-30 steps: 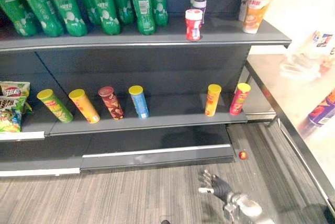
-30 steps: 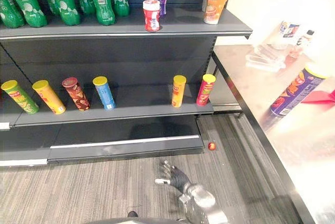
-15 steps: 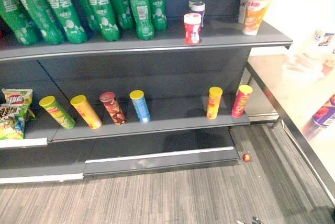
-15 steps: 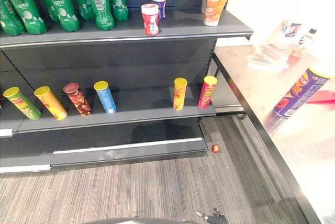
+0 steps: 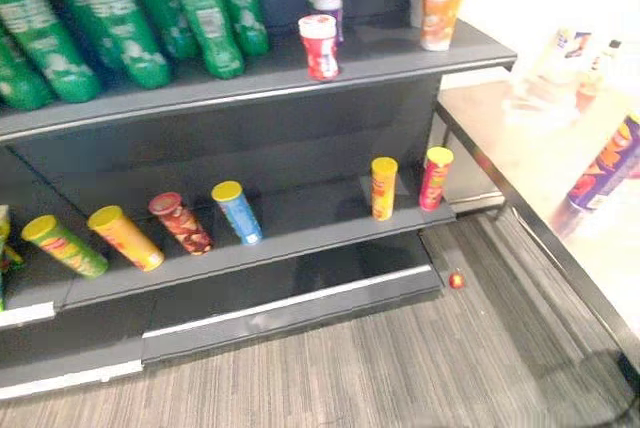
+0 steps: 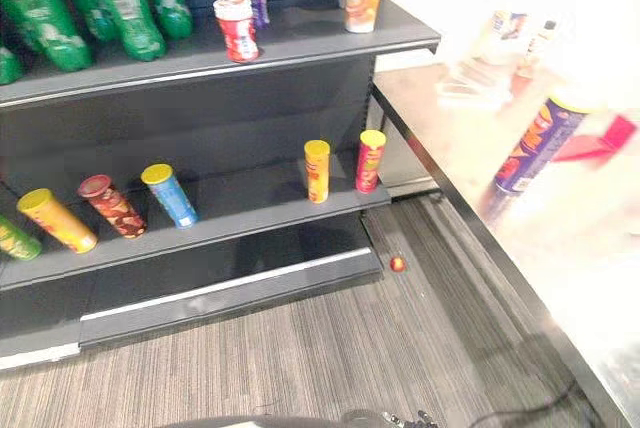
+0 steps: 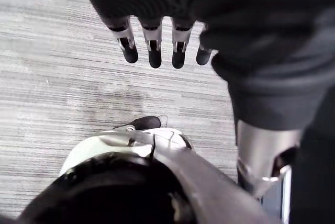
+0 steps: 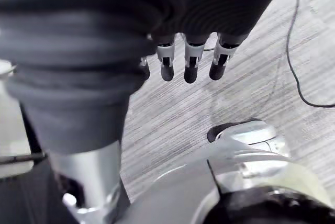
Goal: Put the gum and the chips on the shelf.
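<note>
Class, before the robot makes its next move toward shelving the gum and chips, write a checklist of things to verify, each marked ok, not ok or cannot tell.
1. Empty left hand: ok, fingers straight, holding nothing.
2. Empty right hand: ok, fingers straight, holding nothing.
3. Chips located: ok, the purple chips can stands on the steel table.
4. Gum to fetch located: cannot tell, the blurred items at the table's far end are unreadable.
5. Shelf room: ok, the middle shelf has a gap between the blue can and the orange-yellow can.
6. Floor path: not ok, a small red ball lies by the shelf base.
</note>
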